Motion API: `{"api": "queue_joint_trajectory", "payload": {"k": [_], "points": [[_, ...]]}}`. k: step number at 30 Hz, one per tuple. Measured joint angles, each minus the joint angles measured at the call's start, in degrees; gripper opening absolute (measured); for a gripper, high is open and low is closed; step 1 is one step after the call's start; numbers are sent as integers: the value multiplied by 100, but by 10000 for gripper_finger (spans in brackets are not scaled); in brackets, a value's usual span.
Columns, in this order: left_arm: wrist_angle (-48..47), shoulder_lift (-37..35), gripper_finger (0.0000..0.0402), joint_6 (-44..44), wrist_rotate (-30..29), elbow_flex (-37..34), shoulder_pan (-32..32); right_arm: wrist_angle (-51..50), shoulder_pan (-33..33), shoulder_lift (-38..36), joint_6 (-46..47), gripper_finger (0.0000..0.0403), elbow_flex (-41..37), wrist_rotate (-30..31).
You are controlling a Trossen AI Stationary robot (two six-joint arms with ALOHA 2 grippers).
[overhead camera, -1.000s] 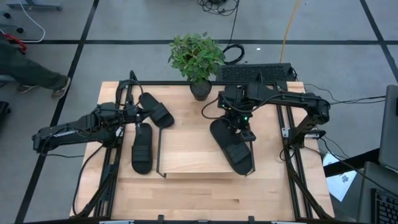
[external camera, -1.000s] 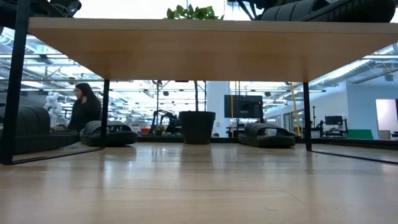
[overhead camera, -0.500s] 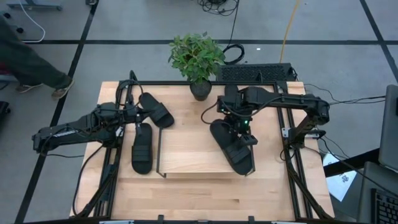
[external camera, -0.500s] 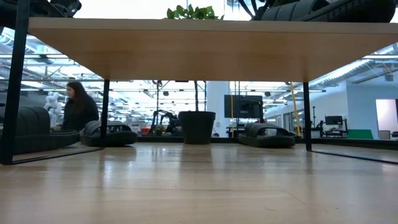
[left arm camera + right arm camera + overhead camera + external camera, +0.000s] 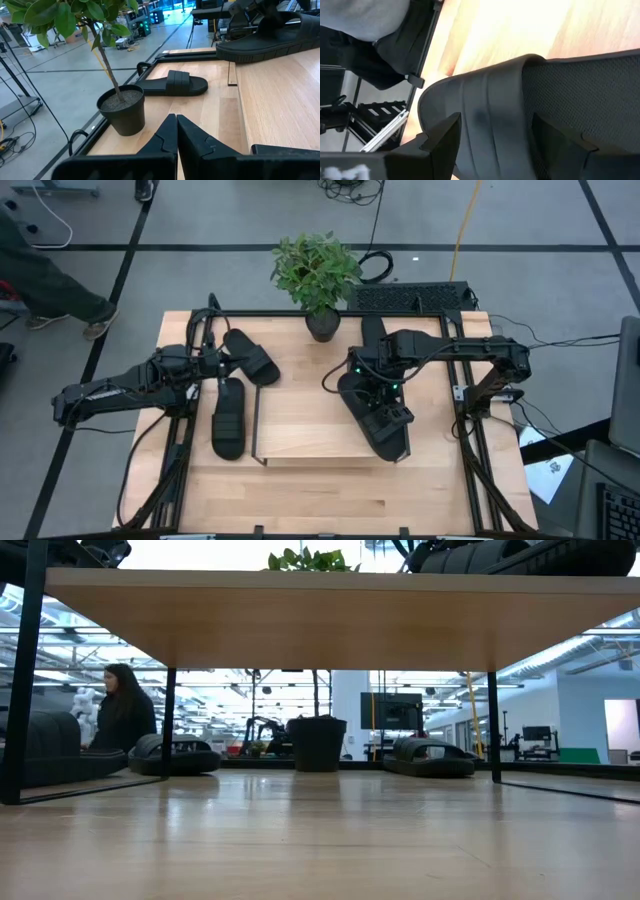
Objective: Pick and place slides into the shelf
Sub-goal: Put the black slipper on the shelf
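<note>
Four black slides show. One lies on the shelf [image 5: 310, 425], on the right part of its board [image 5: 375, 418], and appears on top of the board in the low view [image 5: 500, 554]. My right gripper [image 5: 388, 402] is open above it, one finger on each side of its ribbed strap [image 5: 490, 120]. Two slides rest on the table left of the shelf [image 5: 250, 356] [image 5: 228, 418]. My left gripper [image 5: 176, 131] is shut and hovers between them. A fourth slide [image 5: 172, 85] lies on the table right of the plant pot. My right gripper comes at the shelf slide from above, its fingers [image 5: 440, 142] straddling the strap band [image 5: 485, 100] across its width. The slide lies flat on the shelf board. I cannot tell whether the fingers touch the strap.
A potted plant [image 5: 318, 275] stands at the table's far edge between the arms. Black frame rails [image 5: 470, 440] run along both table sides. Bare shelf board [image 5: 300, 410] lies left of the placed slide. A person [image 5: 122, 720] sits in the room beyond.
My right gripper has moved toward the table's near edge, along the slide on the shelf, and its wrist has turned. The slide has stayed where it was. The person at the picture's far left has shifted.
</note>
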Motion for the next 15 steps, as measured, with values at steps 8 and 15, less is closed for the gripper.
{"api": "queue_joint_trajectory", "payload": {"k": [8, 15], "points": [[-4, 0, 5, -4, 0, 0, 0, 3, 27, 0, 164, 235, 0, 9], [-4, 0, 5, -2, 0, 0, 1, -53, 20, 0, 121, 182, 0, 9]]}}
